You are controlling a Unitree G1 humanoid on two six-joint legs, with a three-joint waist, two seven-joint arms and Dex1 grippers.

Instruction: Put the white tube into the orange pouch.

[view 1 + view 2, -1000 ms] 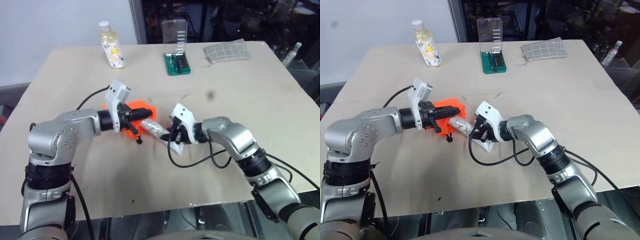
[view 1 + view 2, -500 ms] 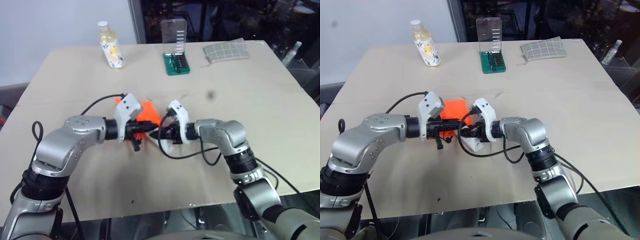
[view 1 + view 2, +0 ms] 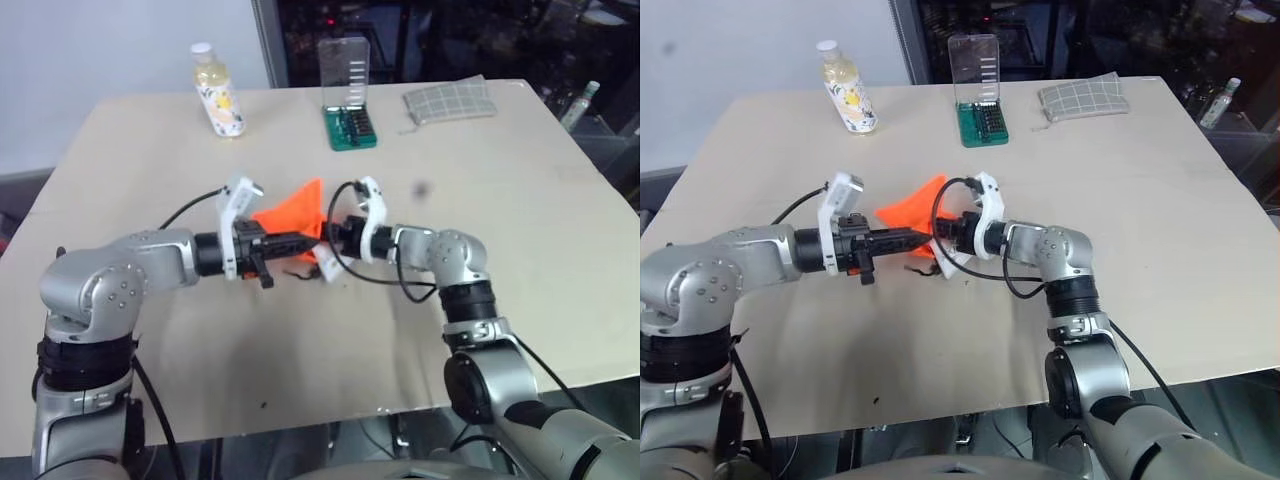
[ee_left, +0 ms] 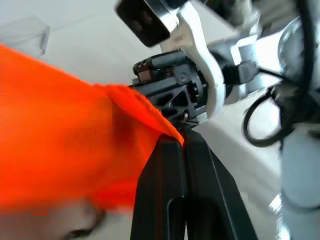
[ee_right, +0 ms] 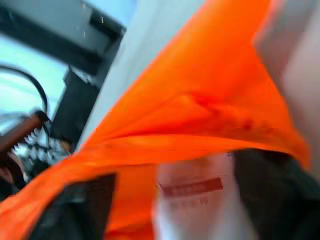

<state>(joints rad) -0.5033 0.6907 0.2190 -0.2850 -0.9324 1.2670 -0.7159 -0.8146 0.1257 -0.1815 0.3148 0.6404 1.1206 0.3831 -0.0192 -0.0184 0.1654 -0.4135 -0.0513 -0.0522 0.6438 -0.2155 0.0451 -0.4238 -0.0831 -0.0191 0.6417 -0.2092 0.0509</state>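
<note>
White tube (image 5: pixel 192 200): item in transit, insertion judged partly done and not yet confirmed. Entry reads from the robot's left across to its right. Left end effector (image 3: pixel 303 241): clenched on an edge of the orange pouch (image 3: pixel 293 212), its two black fingers pressed together over the fabric in the left wrist view, holding the pouch raised off the desk (image 3: pixel 480 180) so that it stood up in a peak. Orange pouch: held between the two end effectors, with the thin dark cord hanging beneath it; its mouth appeared to face the right arm. White tube, location: seen in the right wrist view directly under a fold of orange fabric, at or just inside the pouch mouth; how deep it sat could not be told, and in the head views its white end showed just below the end effectors, at the pouch's lower edge. Right end effector (image 3: pixel 328 236): pressed up against the pouch, touching or nearly touching the left one; its fingers (image 5: pixel 270 195) stood apart on either side of the tube, wider than the tube itself, so the hold read as released rather than gripping. Remaining, by judgement: confirm the tube is fully inside, draw the right end effector clear, and set the pouch down.
</note>
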